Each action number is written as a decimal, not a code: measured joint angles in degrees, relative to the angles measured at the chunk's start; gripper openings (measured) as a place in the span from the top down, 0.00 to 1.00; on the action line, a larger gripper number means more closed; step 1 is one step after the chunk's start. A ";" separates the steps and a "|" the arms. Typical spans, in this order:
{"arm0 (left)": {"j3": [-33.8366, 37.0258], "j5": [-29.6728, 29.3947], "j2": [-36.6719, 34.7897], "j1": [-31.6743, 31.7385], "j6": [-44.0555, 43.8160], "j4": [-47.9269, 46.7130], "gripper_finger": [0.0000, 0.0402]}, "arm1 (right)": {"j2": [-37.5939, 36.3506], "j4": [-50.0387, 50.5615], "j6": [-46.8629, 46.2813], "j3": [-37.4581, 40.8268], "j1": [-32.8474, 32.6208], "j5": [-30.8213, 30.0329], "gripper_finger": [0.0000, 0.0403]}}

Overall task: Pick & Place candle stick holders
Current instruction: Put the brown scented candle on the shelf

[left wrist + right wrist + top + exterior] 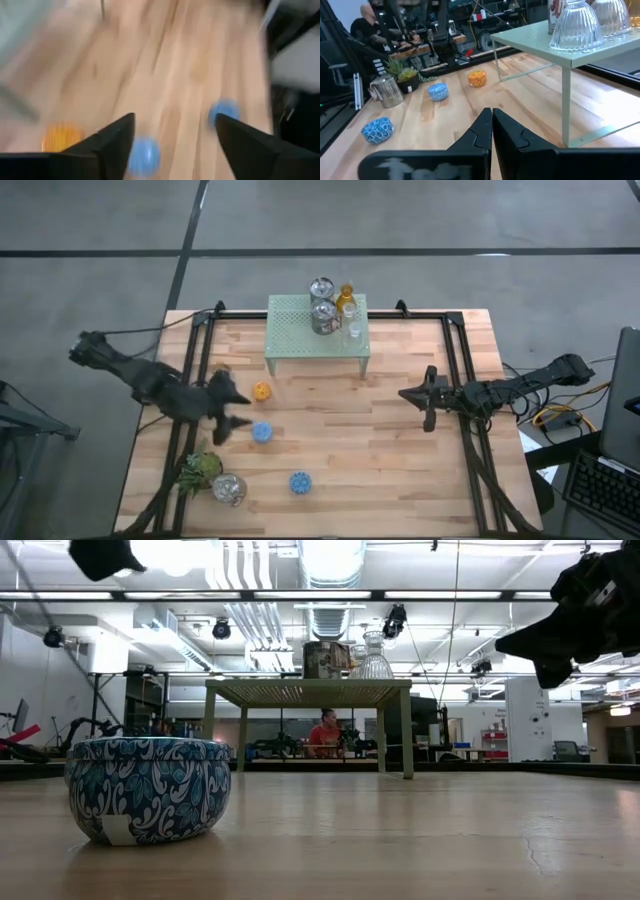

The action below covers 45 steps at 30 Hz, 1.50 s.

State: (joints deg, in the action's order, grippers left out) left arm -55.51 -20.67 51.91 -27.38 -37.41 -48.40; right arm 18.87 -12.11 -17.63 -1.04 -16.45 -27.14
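Observation:
My left gripper point(244, 409) is open and empty above the table's left part, between the orange holder point(262, 391) and a blue holder point(262, 432). In the left wrist view that blue holder point(144, 155) shows between the open fingers point(175, 118), apart from them. A second blue holder point(300, 482) and a silvery holder point(229, 489) stand near the front edge. Two silvery holders point(322, 304), an amber glass one point(346, 298) and clear glass ones point(354, 323) stand on the mesh stand. My right gripper point(428, 402) is shut and empty at the right point(492, 120).
The pale-green mesh stand point(290, 340) stands on its legs at the table's far middle. A green leafy plant point(200, 469) sits beside the silvery holder at the front left. Bare wood lies between the two grippers. People and equipment show in the room beyond.

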 joint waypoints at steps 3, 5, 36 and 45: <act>-6.23 4.65 8.79 -2.44 -5.83 -9.27 0.20 | 0.00 0.39 0.01 0.00 0.00 0.02 0.98; -9.08 7.38 14.10 -5.18 -8.45 -12.48 0.14 | 0.00 0.84 -0.01 0.00 0.00 0.02 0.98; -14.61 10.55 38.46 -29.57 -38.55 -14.77 0.10 | 0.11 3.36 -3.41 0.09 -0.04 0.11 0.98; -14.61 10.50 37.84 -29.57 -38.86 -16.96 0.10 | 0.10 3.40 -4.26 0.09 -0.07 0.15 0.98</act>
State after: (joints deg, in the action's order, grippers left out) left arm -70.13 -10.17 89.76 -56.95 -76.27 -65.36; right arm 18.97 -8.71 -21.89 -0.95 -16.51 -26.98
